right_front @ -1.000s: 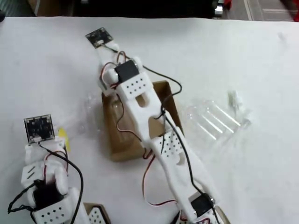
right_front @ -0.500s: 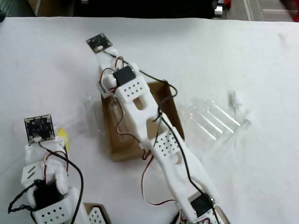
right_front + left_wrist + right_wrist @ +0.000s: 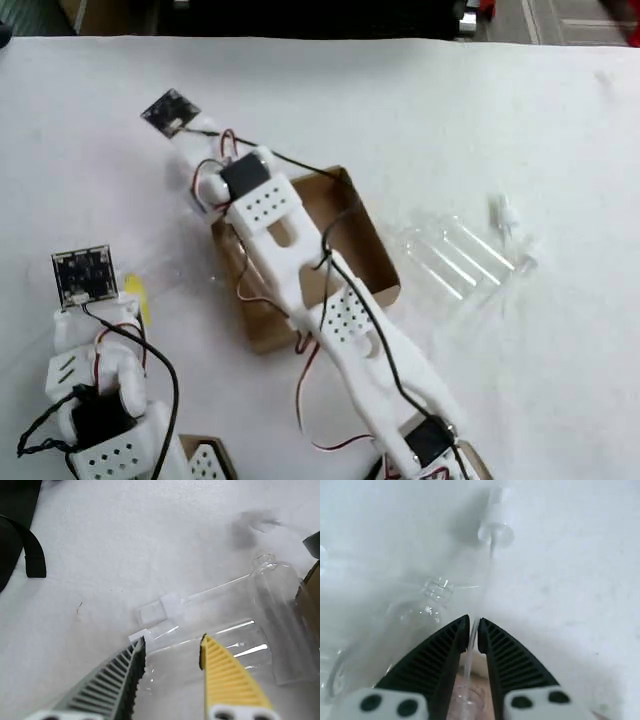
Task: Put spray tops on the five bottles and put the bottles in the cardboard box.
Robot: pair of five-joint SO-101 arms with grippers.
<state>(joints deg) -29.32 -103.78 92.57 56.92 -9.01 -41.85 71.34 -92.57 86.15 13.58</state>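
My right gripper point(image 3: 473, 621) is shut on the thin dip tube of a clear spray top point(image 3: 496, 532), whose head is held above the white table past the fingertips. A clear bottle point(image 3: 427, 597) lies beside the tube, neck towards the spray top. In the high view the right arm point(image 3: 300, 270) stretches over the cardboard box point(image 3: 365, 235). My left gripper point(image 3: 172, 647) hangs open over two clear bottles point(image 3: 220, 640) lying on the table; one open-necked bottle point(image 3: 272, 587) rests against the box wall point(image 3: 311, 592). Its yellow finger point(image 3: 135, 300) shows at the lower right of its wrist view.
Several more clear bottles point(image 3: 460, 255) lie in a row right of the box, with a loose spray top point(image 3: 503, 214) beyond them. A black strap point(image 3: 30, 550) lies at the table's edge. White cloth covers the table point(image 3: 480, 110).
The right arm has swung its wrist to the left and slightly nearer. The cardboard box has turned under it. The left arm has kept still.
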